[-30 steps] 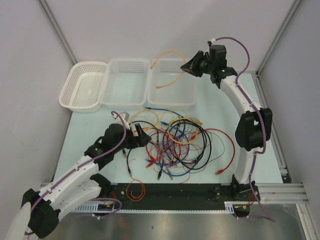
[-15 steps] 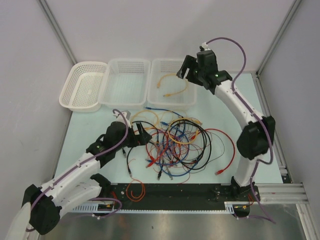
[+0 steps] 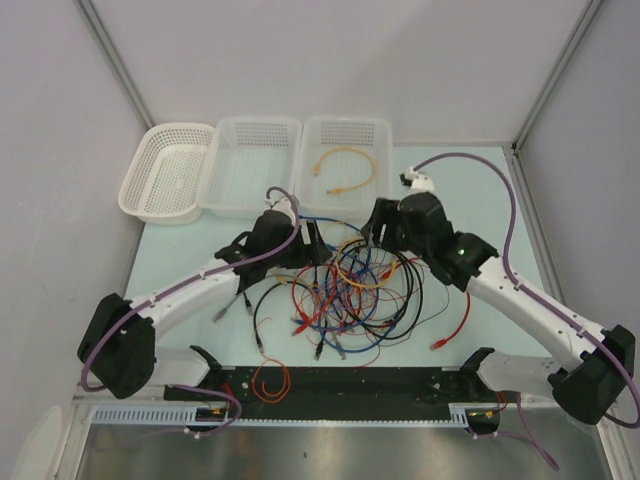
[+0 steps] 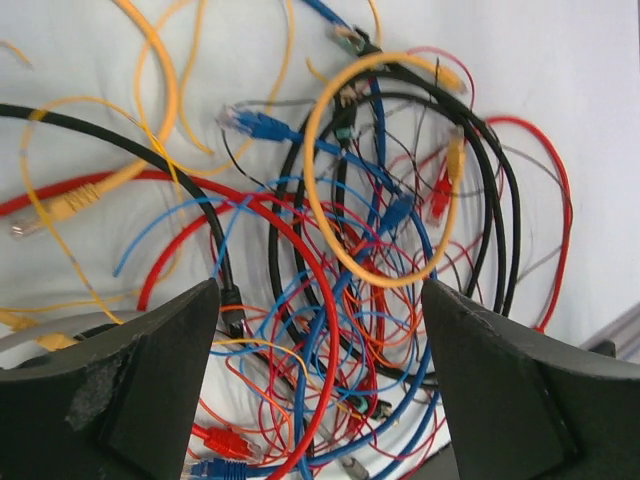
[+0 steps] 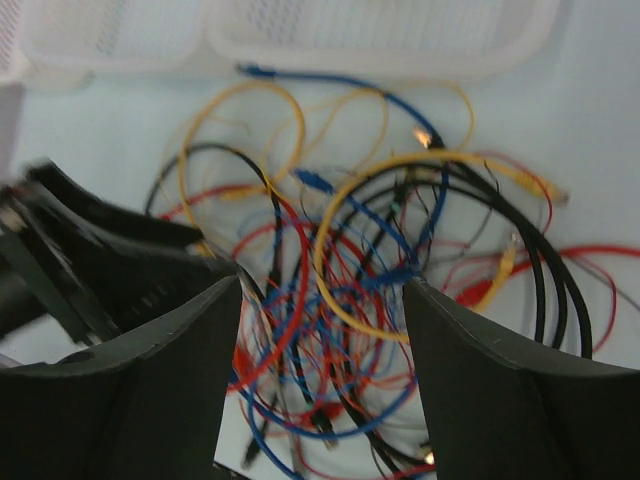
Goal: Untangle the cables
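The cables point(image 3: 350, 285) lie in a tangled heap of red, blue, black, yellow and orange loops in the middle of the table. My left gripper point(image 3: 312, 247) is open and empty over the heap's far left edge. My right gripper point(image 3: 377, 226) is open and empty over its far edge, close to the left one. In the left wrist view the open gripper point(image 4: 320, 400) frames red and blue strands and a yellow loop point(image 4: 375, 170). In the right wrist view the open gripper point(image 5: 320, 385) hangs above the blurred tangle point(image 5: 370, 270). One yellow cable point(image 3: 345, 166) lies apart in the right basket.
Three white mesh baskets stand along the back: left point(image 3: 135, 195), middle point(image 3: 250, 122) and right point(image 3: 345, 121). A small orange cable point(image 3: 270, 378) lies at the near edge. A red cable point(image 3: 460, 305) trails out on the heap's right side.
My right arm swung down from above the right basket to the heap, leaving the yellow cable in the basket. My left gripper moved forward and right to the heap's far left edge.
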`<state>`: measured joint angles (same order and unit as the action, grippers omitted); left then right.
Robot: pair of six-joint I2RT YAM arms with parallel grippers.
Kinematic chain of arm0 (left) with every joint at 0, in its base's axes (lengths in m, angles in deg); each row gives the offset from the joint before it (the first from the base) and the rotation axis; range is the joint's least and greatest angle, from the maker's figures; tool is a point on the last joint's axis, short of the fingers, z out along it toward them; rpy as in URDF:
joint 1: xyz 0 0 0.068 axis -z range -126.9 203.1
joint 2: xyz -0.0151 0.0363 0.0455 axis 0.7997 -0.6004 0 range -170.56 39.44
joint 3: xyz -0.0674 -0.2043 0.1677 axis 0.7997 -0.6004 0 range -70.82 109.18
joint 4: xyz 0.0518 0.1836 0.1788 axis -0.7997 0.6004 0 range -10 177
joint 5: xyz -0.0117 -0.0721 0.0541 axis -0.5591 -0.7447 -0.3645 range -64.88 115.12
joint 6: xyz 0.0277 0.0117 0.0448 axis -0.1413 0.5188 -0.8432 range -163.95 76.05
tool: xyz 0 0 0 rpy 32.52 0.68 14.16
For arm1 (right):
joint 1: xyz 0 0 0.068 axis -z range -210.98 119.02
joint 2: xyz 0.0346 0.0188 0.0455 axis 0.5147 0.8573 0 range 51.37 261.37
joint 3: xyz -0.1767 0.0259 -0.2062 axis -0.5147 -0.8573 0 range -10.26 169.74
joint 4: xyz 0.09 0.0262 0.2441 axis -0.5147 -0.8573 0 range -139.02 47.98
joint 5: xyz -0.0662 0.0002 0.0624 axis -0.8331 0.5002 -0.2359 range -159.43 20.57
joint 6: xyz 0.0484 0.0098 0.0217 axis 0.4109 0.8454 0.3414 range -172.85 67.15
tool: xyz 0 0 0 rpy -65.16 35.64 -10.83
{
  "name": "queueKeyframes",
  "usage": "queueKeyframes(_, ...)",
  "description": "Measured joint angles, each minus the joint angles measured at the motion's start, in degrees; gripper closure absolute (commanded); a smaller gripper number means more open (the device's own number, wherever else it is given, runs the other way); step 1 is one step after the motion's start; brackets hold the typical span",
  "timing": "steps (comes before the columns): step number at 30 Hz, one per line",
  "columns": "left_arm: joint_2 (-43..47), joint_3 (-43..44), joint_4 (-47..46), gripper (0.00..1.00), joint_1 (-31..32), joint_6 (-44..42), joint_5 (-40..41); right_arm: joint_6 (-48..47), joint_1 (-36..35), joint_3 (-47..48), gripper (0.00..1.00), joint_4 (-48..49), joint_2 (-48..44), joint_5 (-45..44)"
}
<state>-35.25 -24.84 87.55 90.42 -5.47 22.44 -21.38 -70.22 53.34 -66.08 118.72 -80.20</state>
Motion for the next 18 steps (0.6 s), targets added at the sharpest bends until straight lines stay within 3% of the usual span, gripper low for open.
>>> queueKeyframes(6, -1.51, 5.88, 5.70, 0.13, -6.08, 0.07, 3.63, 1.55, -5.25, -10.25, 0.27, -3.19, -4.66, -4.15)
queueKeyframes(11, -8.07, 10.43, 10.16, 0.14, -14.25, 0.11, 7.13, 1.99, -5.22, -12.17, 0.27, -3.17, -7.15, -5.84)
queueKeyframes(18, -12.46, 9.90, 15.89, 0.23, -18.67, 0.57, 9.77, 1.81, -5.25, -12.22, 0.27, -2.69, -7.28, -6.23)
